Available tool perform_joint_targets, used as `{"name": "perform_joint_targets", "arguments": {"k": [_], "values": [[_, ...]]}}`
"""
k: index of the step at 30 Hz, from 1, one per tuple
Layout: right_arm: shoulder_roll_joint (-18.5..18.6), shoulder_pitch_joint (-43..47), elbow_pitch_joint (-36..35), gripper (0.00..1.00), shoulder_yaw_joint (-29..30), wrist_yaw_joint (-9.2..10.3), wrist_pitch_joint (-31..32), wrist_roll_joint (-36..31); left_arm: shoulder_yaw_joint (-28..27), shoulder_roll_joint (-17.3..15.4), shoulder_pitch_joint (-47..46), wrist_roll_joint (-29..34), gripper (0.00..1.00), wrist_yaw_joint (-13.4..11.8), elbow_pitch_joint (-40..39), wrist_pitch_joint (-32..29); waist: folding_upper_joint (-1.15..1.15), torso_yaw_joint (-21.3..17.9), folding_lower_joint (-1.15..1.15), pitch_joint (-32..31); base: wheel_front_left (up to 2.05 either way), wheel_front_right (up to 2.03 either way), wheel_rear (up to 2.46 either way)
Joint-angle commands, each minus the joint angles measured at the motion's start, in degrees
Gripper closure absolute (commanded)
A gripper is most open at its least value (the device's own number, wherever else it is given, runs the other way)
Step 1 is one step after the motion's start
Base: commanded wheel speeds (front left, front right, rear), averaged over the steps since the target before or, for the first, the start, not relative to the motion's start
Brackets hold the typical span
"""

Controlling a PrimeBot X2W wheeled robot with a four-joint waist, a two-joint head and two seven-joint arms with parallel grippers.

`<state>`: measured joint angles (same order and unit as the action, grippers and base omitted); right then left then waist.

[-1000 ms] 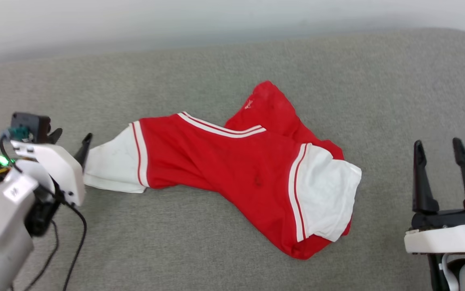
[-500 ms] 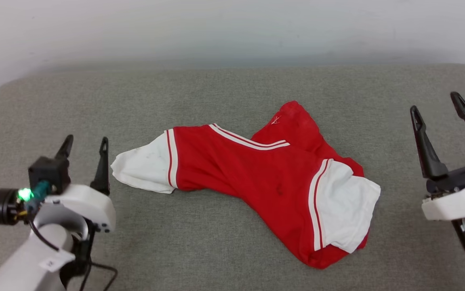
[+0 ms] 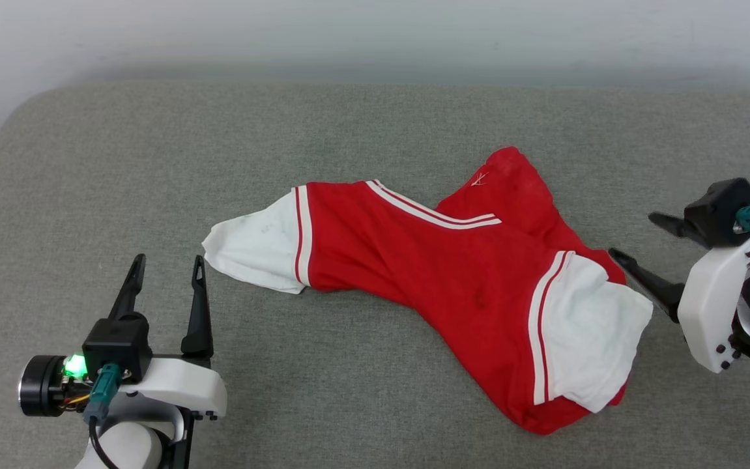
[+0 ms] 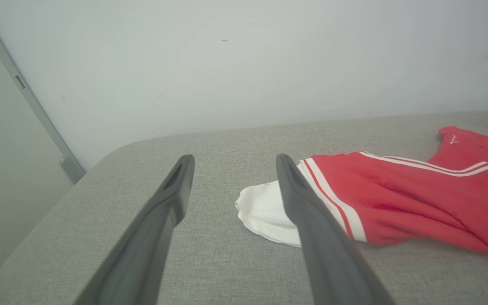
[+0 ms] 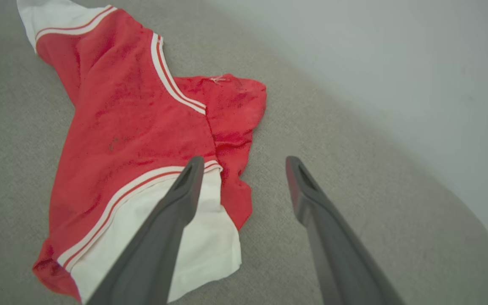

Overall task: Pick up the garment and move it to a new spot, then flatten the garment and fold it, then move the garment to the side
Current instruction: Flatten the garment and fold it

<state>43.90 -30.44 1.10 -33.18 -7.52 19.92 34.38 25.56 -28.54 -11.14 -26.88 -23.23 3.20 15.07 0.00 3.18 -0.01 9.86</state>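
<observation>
Garment [image 3: 440, 260]: red short-sleeved T-shirt, lying crumpled and twisted near middle of grey padded surface [image 3: 153, 163]. One white sleeve end [image 3: 257, 251] points toward robot's left; other white sleeve end [image 3: 593, 332] lies at right, nearer robot. Thin white stripes cross red cloth; tiny white mark [image 3: 479, 180] on far lobe. Left pincer [image 3: 169, 260] empty, fingers spread wide, near left sleeve end, not touching. Right pincer [image 3: 632, 234] empty, fingers wide apart, tips at garment's edge by right sleeve end; contact unclear. Pale wall [image 3: 375, 32] behind.
</observation>
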Motion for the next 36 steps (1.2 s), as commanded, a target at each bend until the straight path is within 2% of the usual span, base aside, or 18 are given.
{"name": "perform_joint_targets", "arguments": {"k": [1,5,8,18,19,20,21,25,30,36], "values": [[1.3,-1.2,0.3,0.00,-2.0,0.06,3.6,2.2,-0.7,1.0,0.4,1.2,0.00,0.6,-0.2,0.1,0.00,0.9,0.01,1.2,0.00,0.00,0.00],[3.8,-3.1,2.3,0.00,-6.2,0.06,13.1,6.7,-2.4,3.4,0.0,3.6,0.00,2.5,0.1,0.1,0.00,2.2,0.01,3.2,0.00,0.00,0.00],[4.2,-3.4,4.9,0.00,-7.6,0.06,16.0,8.7,-3.4,5.3,-0.8,5.3,0.00,4.0,0.2,0.1,0.00,3.2,0.01,4.8,0.00,0.00,0.00],[0.7,0.1,15.6,0.00,-15.3,0.03,13.8,10.1,-7.5,10.1,-1.4,9.7,0.00,7.9,1.6,0.1,0.00,4.4,0.01,7.9,0.00,0.00,0.00],[0.4,0.2,16.3,0.26,-16.2,0.02,13.6,10.5,-7.9,10.5,-1.4,10.0,0.00,8.2,1.8,0.1,0.00,4.3,0.01,8.0,0.00,0.00,0.00],[0.3,0.2,16.9,0.73,-16.8,0.02,13.1,10.8,-8.3,10.8,-1.2,10.3,0.00,8.6,2.0,0.1,0.00,4.2,0.01,7.9,0.00,0.00,0.00],[0.2,0.1,17.2,1.00,-17.3,0.02,12.5,11.2,-8.8,11.0,-1.1,10.7,0.00,8.8,2.2,0.1,0.00,4.0,0.01,7.8,0.00,0.00,0.00],[1.0,-2.1,17.2,1.00,-17.3,0.08,8.7,11.7,-10.5,12.1,-0.1,11.7,0.00,10.0,2.8,0.1,0.00,2.9,0.01,7.0,0.00,0.00,0.00],[2.8,-7.5,17.4,1.00,-13.8,0.08,2.9,12.0,-12.7,13.0,0.5,12.8,0.00,11.1,2.8,0.1,0.00,1.8,0.01,6.2,0.00,0.00,0.00],[4.9,-10.6,21.9,1.00,-10.1,0.07,0.7,13.6,-13.9,14.4,1.0,14.6,0.00,12.5,2.6,0.1,0.00,2.3,0.01,6.0,0.00,0.00,0.00]]}}
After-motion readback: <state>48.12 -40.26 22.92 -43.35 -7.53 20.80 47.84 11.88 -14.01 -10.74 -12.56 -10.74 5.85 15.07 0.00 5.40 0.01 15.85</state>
